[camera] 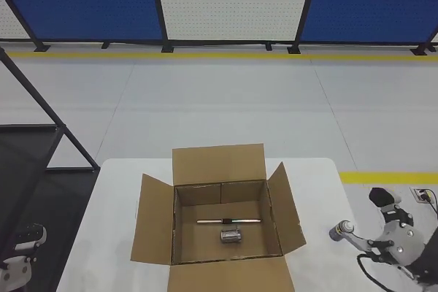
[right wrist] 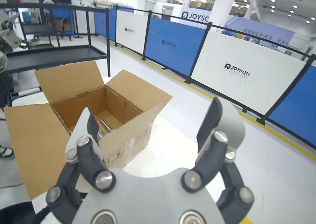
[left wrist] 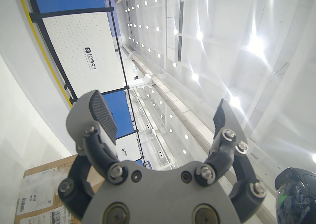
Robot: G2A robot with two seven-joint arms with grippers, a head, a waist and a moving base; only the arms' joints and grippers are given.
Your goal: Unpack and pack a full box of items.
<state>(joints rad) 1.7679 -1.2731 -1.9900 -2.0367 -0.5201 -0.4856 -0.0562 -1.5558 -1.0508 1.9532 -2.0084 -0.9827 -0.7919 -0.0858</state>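
An open cardboard box [camera: 219, 164] stands in the middle of the white table [camera: 117, 219], all flaps folded outward. On its floor lie a thin silver rod [camera: 230, 220] and a small silver cylinder [camera: 231, 235]. My right gripper [right wrist: 153, 111] hovers open and empty off the box's right side, facing the box [right wrist: 71, 81]; the rod [right wrist: 106, 123] shows inside. My left gripper [left wrist: 160, 108] is open and empty, aimed up at the ceiling, with a labelled cardboard side [left wrist: 44, 185] below it. The left arm [camera: 18, 255] sits off the table's left edge, the right arm [camera: 401, 244] off its right edge.
A black shelf rack [camera: 22, 160] stands left of the table. Blue and white fence panels [camera: 226, 18] line the back behind a yellow floor stripe [camera: 394, 177]. Bare table surface lies on both sides of the box.
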